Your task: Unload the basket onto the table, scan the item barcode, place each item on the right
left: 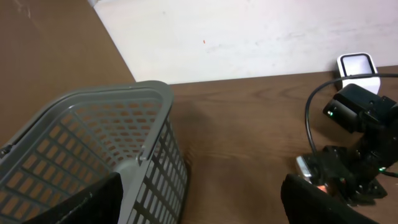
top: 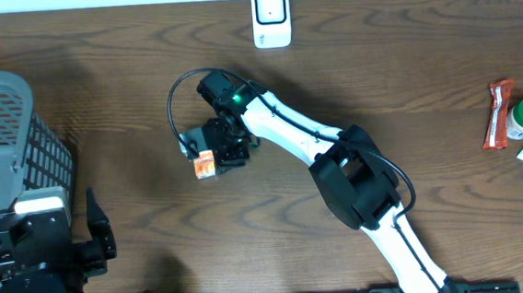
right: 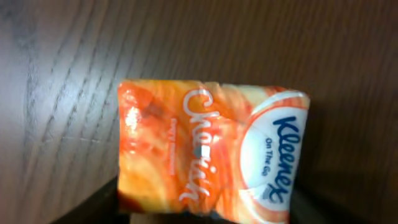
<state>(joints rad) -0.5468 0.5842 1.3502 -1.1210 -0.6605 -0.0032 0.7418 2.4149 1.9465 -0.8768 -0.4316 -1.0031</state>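
Orange tissue pack [top: 204, 165] lies on the wooden surface [top: 405, 81] beneath your right end effector [top: 212, 156], grasp unconfirmed, so pickup is in hand; you must next secure it and present its barcode to the white scanner [top: 271, 16].

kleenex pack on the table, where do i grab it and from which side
Come straight down from above and pinch the kleenex pack across its two opposite side edges, near mid-length. It lies flat on the table, printed face up, so only the edges offer purchase. It looks soft, so a centred, gentle squeeze should keep it from buckling.
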